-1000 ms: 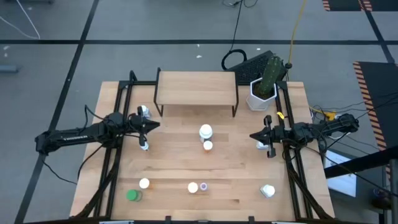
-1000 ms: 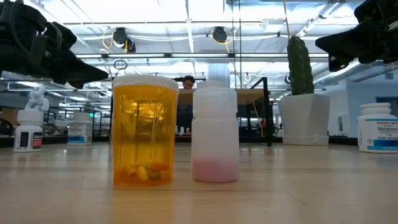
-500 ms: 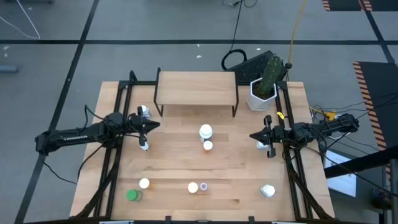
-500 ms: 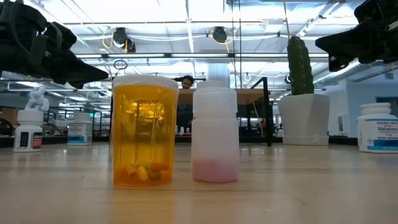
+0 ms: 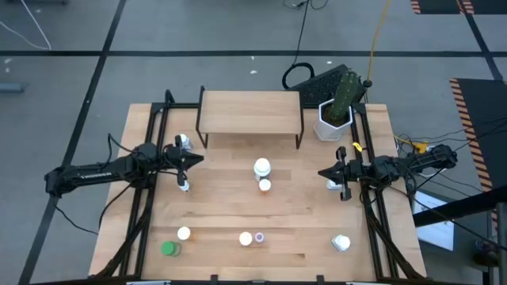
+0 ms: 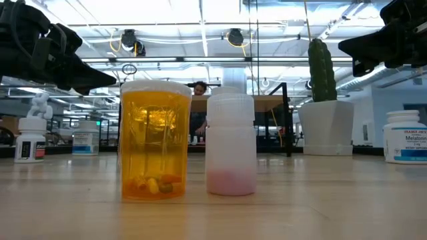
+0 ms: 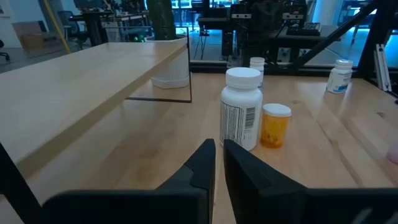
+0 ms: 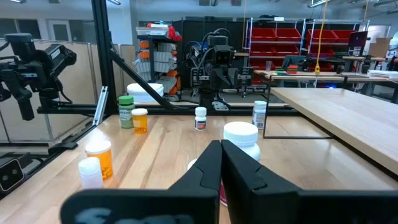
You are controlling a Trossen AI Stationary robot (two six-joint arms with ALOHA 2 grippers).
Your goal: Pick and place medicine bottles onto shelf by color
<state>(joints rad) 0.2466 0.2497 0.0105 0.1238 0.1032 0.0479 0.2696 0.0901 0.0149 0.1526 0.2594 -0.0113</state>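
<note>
One camera looked straight down on the worktop [image 5: 238, 214]. A low one sat level, close behind an orange bottle [image 6: 154, 140]. Each wrist camera faced inward; both caught the big white bottle [image 7: 242, 107] mid-worktop.

You are looking at a robotics lab: red parts bins [image 8: 292, 46] on racks, ceiling strip lights [image 6: 200, 17], other arm rigs [image 8: 217, 59], taped concrete floor [image 5: 63, 71].

The bench [image 5: 301, 229] and the shelf [image 5: 249, 111] are light wood. A white bottle [image 5: 261, 167] stands by an orange one [image 5: 264, 186]; a green bottle [image 5: 168, 248] and a tiny purple-topped one [image 5: 260, 237] sit nearer the front. A white pot [image 5: 333, 120] holds a green cactus [image 5: 345, 91].
</note>
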